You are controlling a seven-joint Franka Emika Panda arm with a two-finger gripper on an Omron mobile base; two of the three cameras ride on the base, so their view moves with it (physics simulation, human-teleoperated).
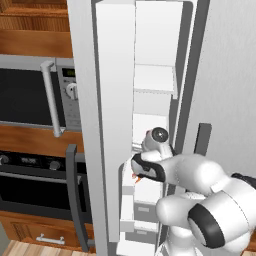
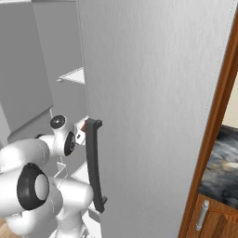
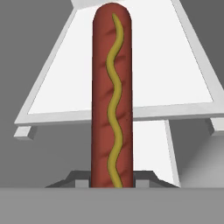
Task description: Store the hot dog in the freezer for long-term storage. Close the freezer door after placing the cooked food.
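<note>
Above a white shelf inside the open freezer, the claw grips the hot dog beside wooden cabinetry.

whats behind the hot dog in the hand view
Behind the hot dog, shut in the pincer, is a white freezer shelf with grey walls either side. The sausage covers a strip of the shelf down the middle, so anything there is hidden.

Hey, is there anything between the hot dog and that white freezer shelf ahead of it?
No. In the hand view the hot dog, held in the shut jaws, points at the white shelf with nothing but open space between them.
</note>
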